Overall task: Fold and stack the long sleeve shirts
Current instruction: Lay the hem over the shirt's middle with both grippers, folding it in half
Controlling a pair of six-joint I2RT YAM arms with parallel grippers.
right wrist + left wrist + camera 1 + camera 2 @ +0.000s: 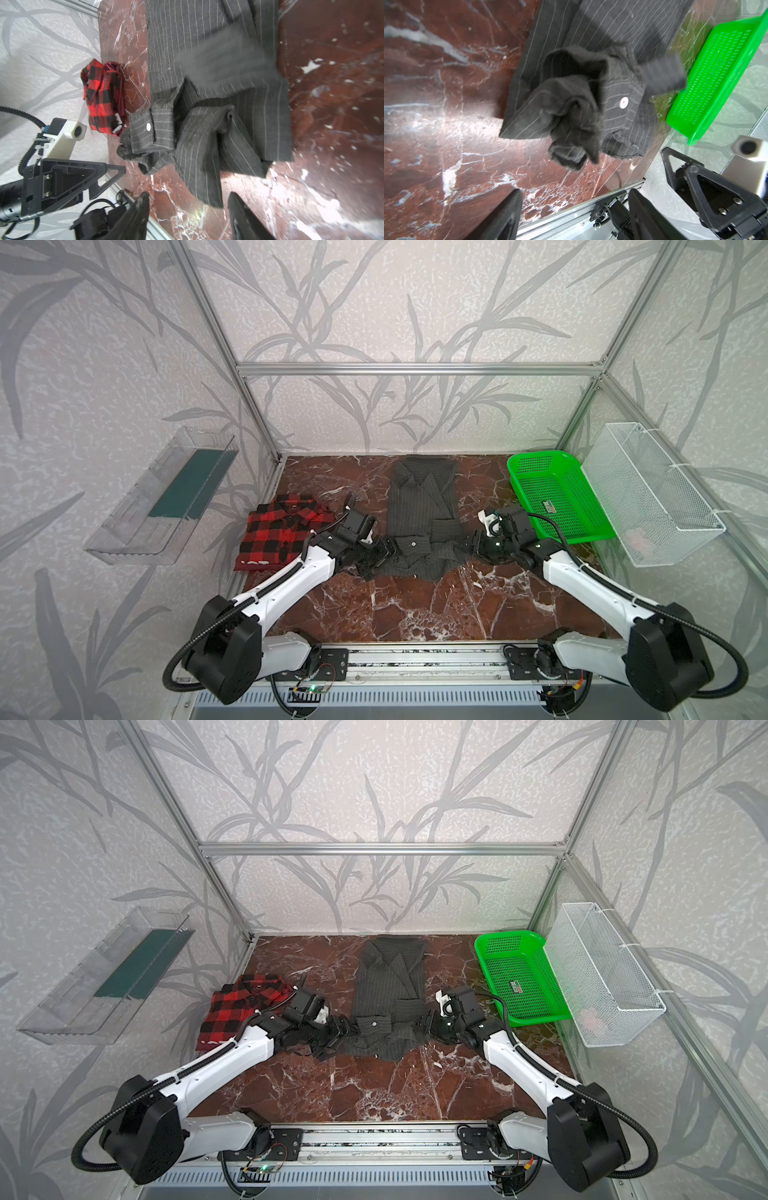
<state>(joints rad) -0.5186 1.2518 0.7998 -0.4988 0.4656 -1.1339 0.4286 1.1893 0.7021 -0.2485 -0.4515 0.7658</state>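
The dark charcoal pinstriped shirt (pixel 419 506) (pixel 386 986) lies lengthwise in the middle of the table, collar toward the back wall. Its near end is bunched, with a cuff and its white button (pixel 623 102) (pixel 148 126) on top. My left gripper (pixel 384 553) (pixel 343 1029) (pixel 575 193) stands open at the left of that bunched end with nothing between its fingers. On the right of it, my right gripper (pixel 471 541) (pixel 424 1021) (pixel 188 195) is open too, and the cloth hangs just beyond its fingertips. The red-and-black plaid shirt (pixel 278 531) (pixel 237 1011) (pixel 99 99) lies folded at the left.
A green plastic basket (pixel 536 456) (pixel 511 936) (pixel 716 72) sits at the back right of the red marble table (pixel 415 605). A white wire basket (pixel 652 489) hangs on the right wall, a clear tray (pixel 162 497) on the left wall.
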